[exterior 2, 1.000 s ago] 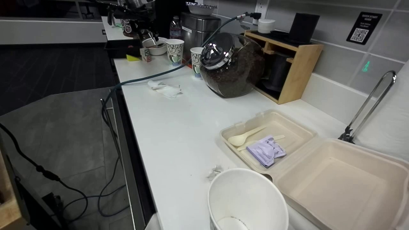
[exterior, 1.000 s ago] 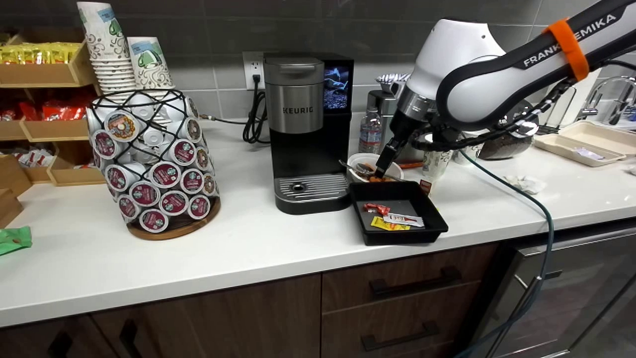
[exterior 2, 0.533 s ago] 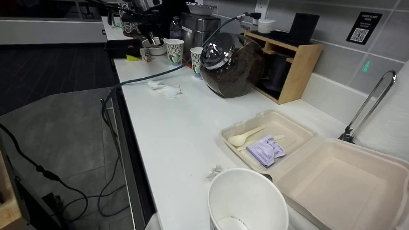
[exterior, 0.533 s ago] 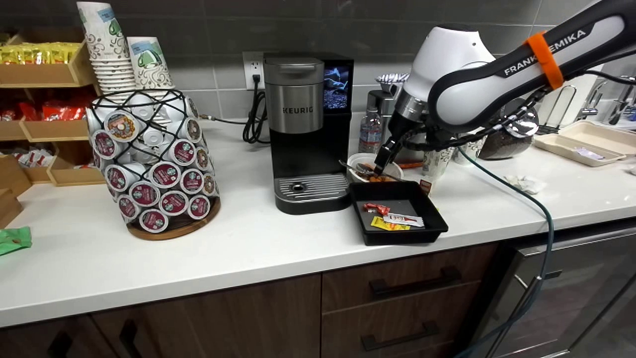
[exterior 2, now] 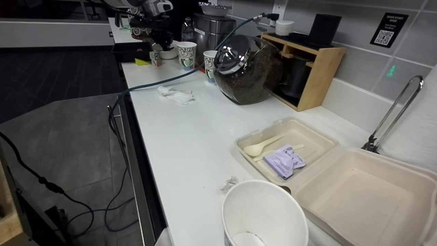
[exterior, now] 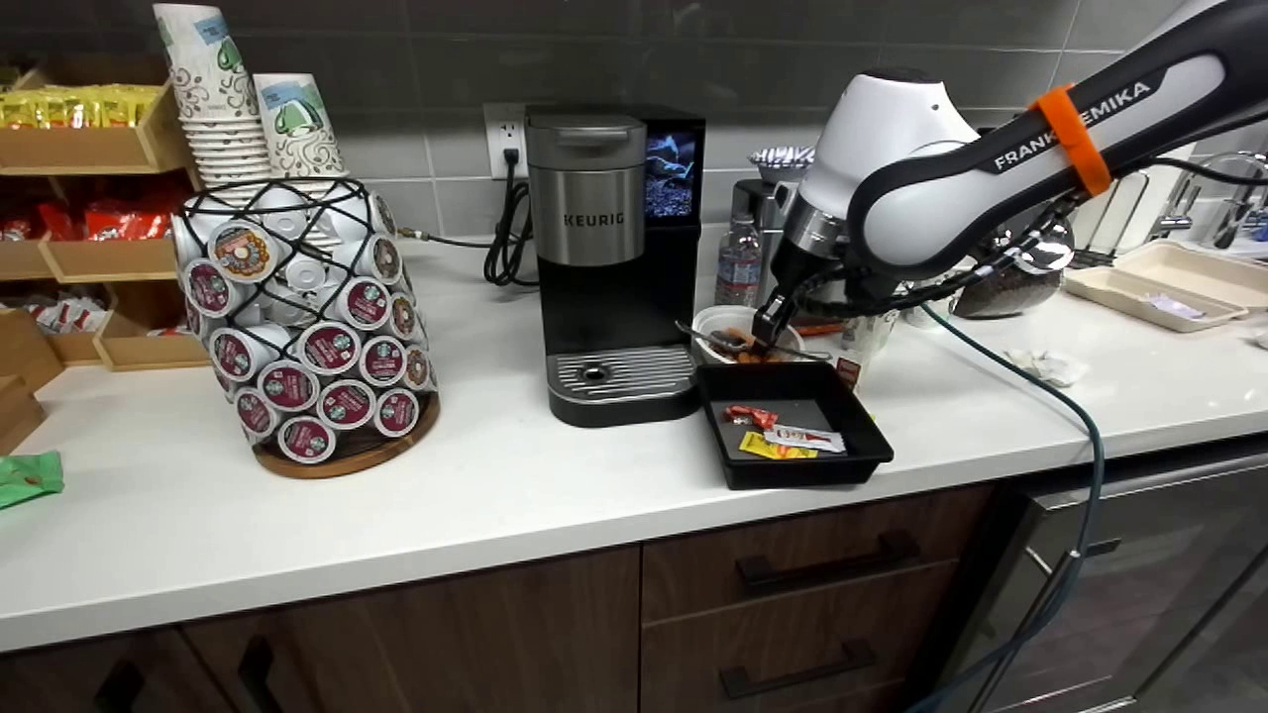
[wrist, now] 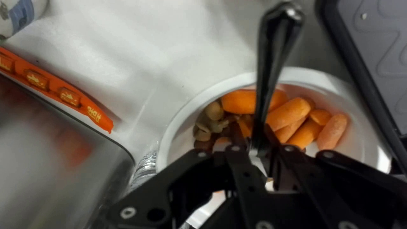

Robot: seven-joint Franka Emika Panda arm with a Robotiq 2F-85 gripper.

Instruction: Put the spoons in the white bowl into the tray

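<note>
The end effector (wrist: 255, 138) straddles a spoon (wrist: 268, 73), fingers (wrist: 237, 143) nearly together; whether they grip I cannot tell. That spoon and another (exterior: 728, 341) sit in the bowl (exterior: 705, 323) beside the tray (exterior: 807, 477). The arm (exterior: 991, 178) reads "FRANK…EMIKA", the brewer (exterior: 604, 228) "KEURIG", a sign (exterior 2: 389, 30) "QUICK START GUIDE".

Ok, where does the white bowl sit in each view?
In an exterior view: white bowl just right of centre.
In an exterior view: bowl high, left of centre, partly hidden.
Wrist view: bowl low, right of centre.
Shared landmark: black tray, next to it in all three.
</note>
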